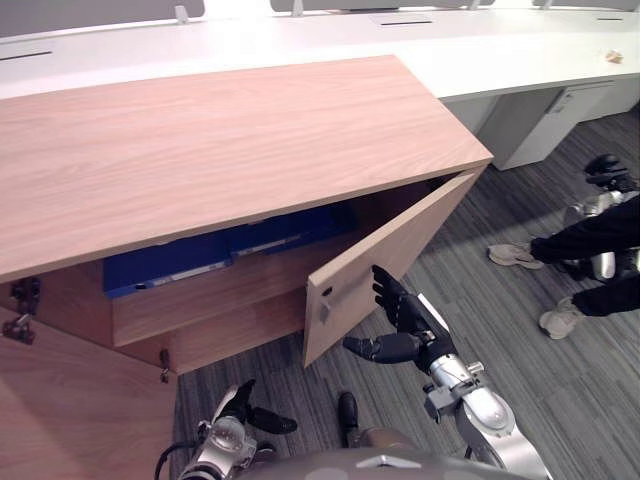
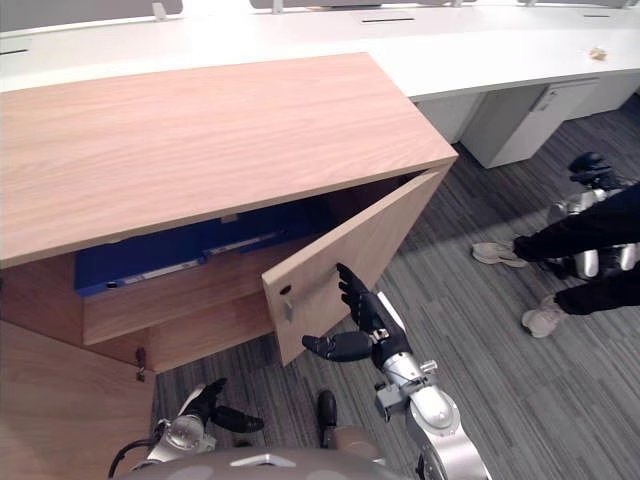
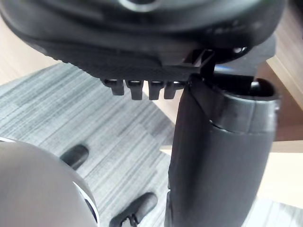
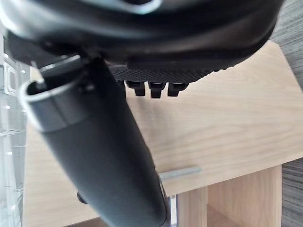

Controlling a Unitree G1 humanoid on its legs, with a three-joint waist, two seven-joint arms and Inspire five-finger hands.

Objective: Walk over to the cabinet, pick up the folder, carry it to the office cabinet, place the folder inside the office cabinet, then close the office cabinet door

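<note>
A blue folder (image 1: 215, 252) lies flat on the upper shelf inside the wooden office cabinet (image 1: 220, 150). The cabinet's right door (image 1: 385, 262) stands half open, with a small metal handle (image 1: 325, 309) near its free edge. My right hand (image 1: 400, 315) is open, fingers straight, right against the door's outer face; in the right wrist view the door panel (image 4: 227, 127) and the handle (image 4: 180, 173) show just past the fingers (image 4: 151, 88). Low at the bottom left hangs my left hand (image 1: 248, 408), open and holding nothing, over the carpet.
The cabinet's left door (image 1: 60, 400) stands open at the lower left. White desks (image 1: 480, 50) run behind the cabinet. A person's legs and shoes (image 1: 555, 260) are on the carpet at the right, beside another robot's hand (image 1: 607, 172).
</note>
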